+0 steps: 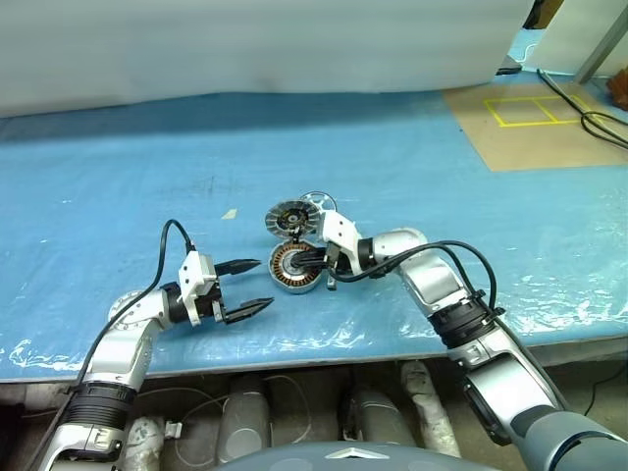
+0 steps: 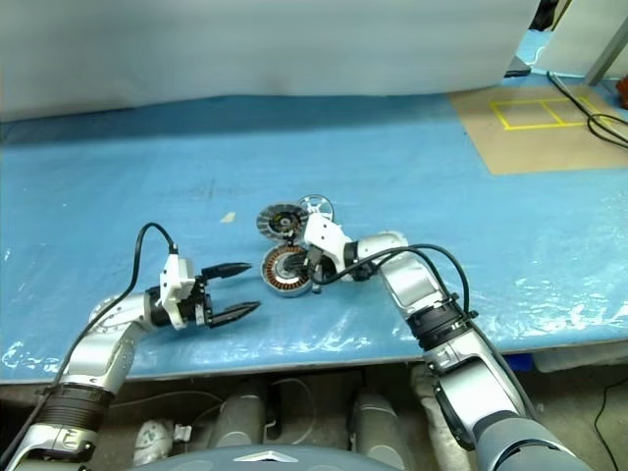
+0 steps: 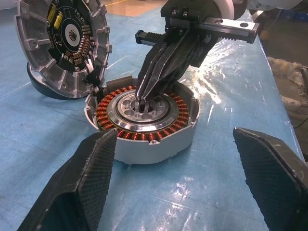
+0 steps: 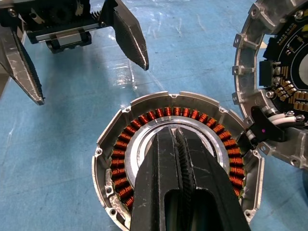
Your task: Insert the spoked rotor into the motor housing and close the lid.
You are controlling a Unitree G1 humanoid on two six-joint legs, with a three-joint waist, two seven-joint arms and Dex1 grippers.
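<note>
The motor housing [image 1: 292,269], a grey cup ringed with copper coils [image 3: 144,137], sits open side up on the blue table. My right gripper [image 1: 306,262] is shut, its fingertips [image 3: 143,102] dipped into the housing's central opening; I cannot tell whether they pinch anything. The lid [image 1: 288,218], ribbed face showing, stands tilted just behind the housing [image 4: 120,163]. The shiny spoked rotor [image 1: 317,204] lies behind the lid [image 3: 62,48]. My left gripper [image 1: 253,286] is open and empty, a short way left of the housing, pointing at it.
A blue plastic sheet [image 1: 442,196] covers the table, whose front edge runs close below both arms. A brown board with yellow tape squares [image 1: 535,118] and black cables [image 1: 599,123] lie at the far right. A small tape scrap [image 1: 229,213] lies left of the lid.
</note>
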